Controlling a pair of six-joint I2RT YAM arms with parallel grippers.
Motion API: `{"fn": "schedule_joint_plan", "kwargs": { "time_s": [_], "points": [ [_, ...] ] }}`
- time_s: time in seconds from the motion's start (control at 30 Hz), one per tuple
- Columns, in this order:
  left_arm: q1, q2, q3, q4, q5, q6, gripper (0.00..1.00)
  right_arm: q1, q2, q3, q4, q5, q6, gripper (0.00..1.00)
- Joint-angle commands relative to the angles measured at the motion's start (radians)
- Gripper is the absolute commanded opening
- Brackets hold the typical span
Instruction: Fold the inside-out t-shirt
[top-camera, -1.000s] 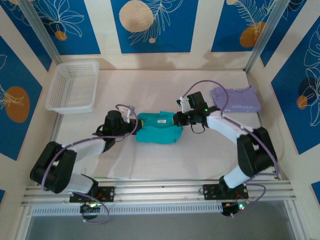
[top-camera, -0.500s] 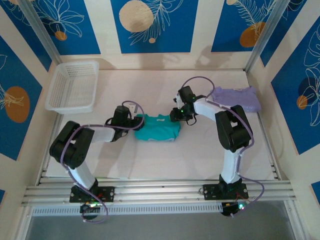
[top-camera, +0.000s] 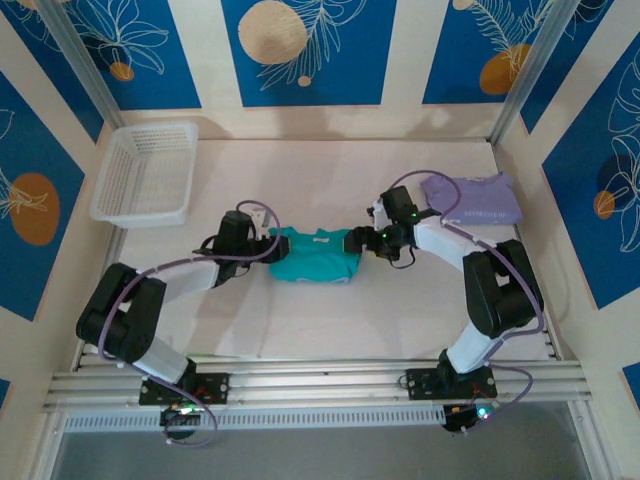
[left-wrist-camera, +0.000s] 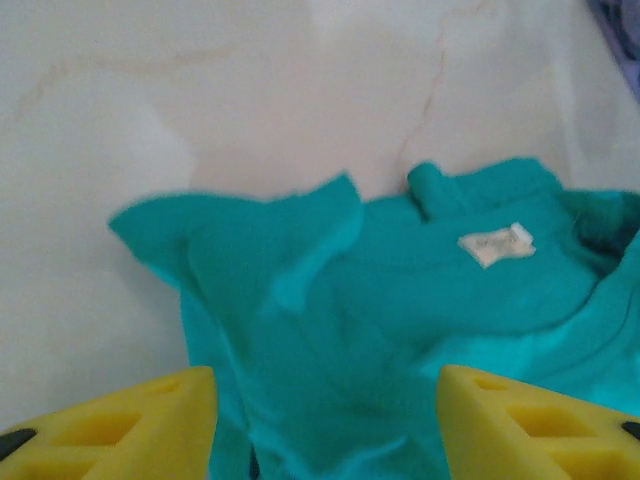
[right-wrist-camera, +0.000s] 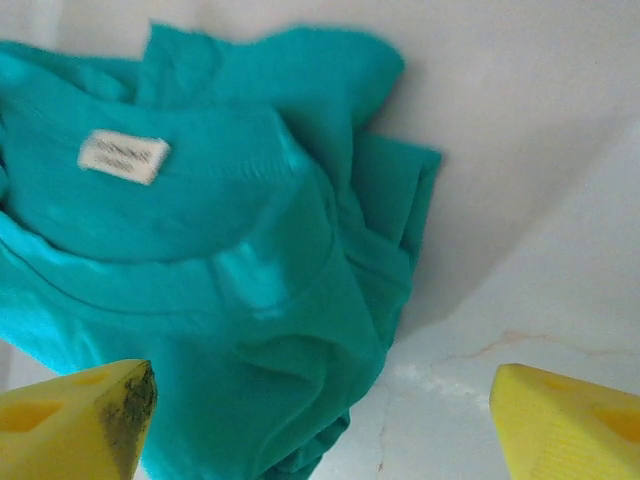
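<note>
Teal shirt (top-camera: 315, 256) lies in a small, lumpy bundle at the centre of the worktop (top-camera: 300, 320), seen from above. Its white neck label (left-wrist-camera: 495, 243) faces up. My left pincer (left-wrist-camera: 325, 412) sits at the bundle's 9 o'clock edge, jaws spread, with cloth lying below the gap and nothing pinched. My right pincer (right-wrist-camera: 320, 410) sits at the 3 o'clock edge, jaws spread wide and likewise empty. A folded lavender shirt (top-camera: 472, 198) rests at 2 o'clock, just past my right arm, and a white basket (top-camera: 147, 172) stands at 10 o'clock.

I judge the fold to be loose. A sleeve flap sticks out on the left side and the right edge is bunched in layers. If I pull away low, a finger could catch a flap and drag the bundle open. Swinging my right arm back carelessly could nudge the lavender shirt.
</note>
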Motion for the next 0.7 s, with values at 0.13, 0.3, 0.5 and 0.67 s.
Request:
{"fn": "schedule_joint_plan", "kwargs": {
  "time_s": [0.13, 0.3, 0.5, 0.67],
  "points": [
    [0.003, 0.062, -0.041, -0.008, 0.086, -0.033, 0.43, 0.034, 0.094, -0.043, 0.183, -0.154, 0.163, 0.87],
    [0.001, 0.114, -0.060, 0.049, 0.114, -0.052, 0.38, 0.054, 0.166, -0.030, 0.234, -0.164, 0.204, 0.75],
    [0.003, 0.130, -0.069, 0.057, 0.072, -0.059, 0.31, 0.052, 0.170, -0.031, 0.284, -0.173, 0.213, 0.38],
    [0.014, 0.069, -0.060, 0.038, 0.047, -0.069, 0.49, 0.011, 0.099, -0.007, 0.227, -0.152, 0.124, 0.06]
  ]
}}
